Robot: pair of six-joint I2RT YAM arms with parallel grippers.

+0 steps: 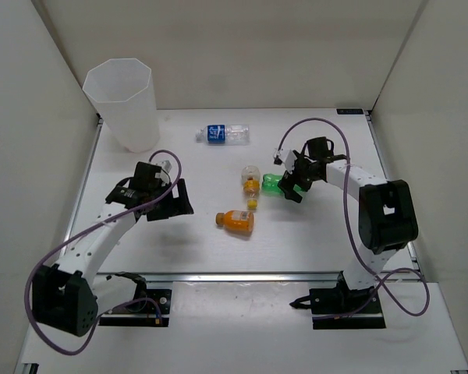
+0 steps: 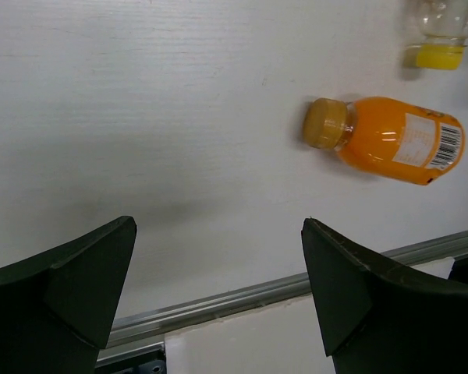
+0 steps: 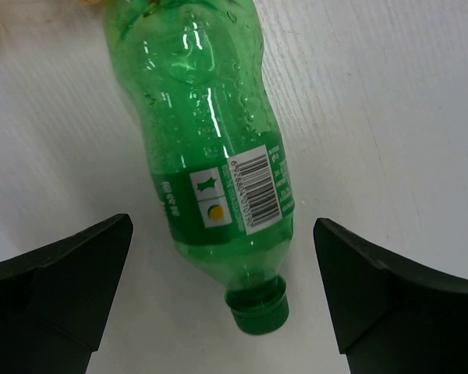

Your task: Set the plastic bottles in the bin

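the right gripper (image 3: pixel 222 226) is wide open, with the green bottle (image 3: pixel 210 132) lying on its side in the gap, not held. the left gripper (image 2: pixel 218 224) is wide open too and holds nothing; the orange bottle (image 2: pixel 390 140) lies near it. the bin (image 1: pixel 132 117) stands at the far left, well apart from them.

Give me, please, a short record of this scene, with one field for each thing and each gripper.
bin: upright, far left corner
left gripper: open, empty
right gripper: open, astride the green bottle, not clamped
orange bottle: lying, untouched
yellow-cap bottle: lying beside green bottle
blue-label bottle: lying right of the bin
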